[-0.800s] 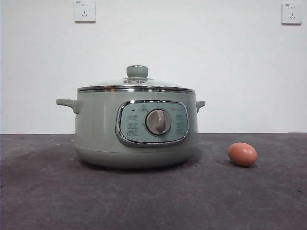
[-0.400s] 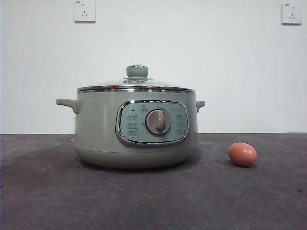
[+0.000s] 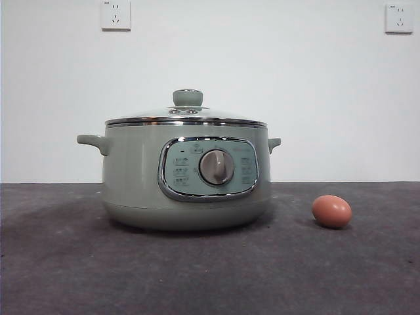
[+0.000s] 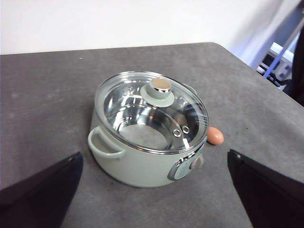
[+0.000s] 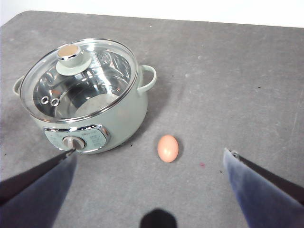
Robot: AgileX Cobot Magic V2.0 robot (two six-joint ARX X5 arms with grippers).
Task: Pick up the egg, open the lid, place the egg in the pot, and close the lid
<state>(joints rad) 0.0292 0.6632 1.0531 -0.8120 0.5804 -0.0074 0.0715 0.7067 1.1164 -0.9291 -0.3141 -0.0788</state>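
Observation:
The pale sage-green pot stands on the dark table with its glass lid shut on top, knob upright. A reddish-brown egg lies on the table to the pot's right, apart from it. Neither arm shows in the front view. From high above, my left gripper hangs open, looking down on the pot, lid and egg. My right gripper is also open and high, with the egg between its spread jaws below, beside the pot and lid.
The grey table runs wide around the pot. A white wall with two sockets stands behind. The table's rounded far corner and some equipment show in the left wrist view.

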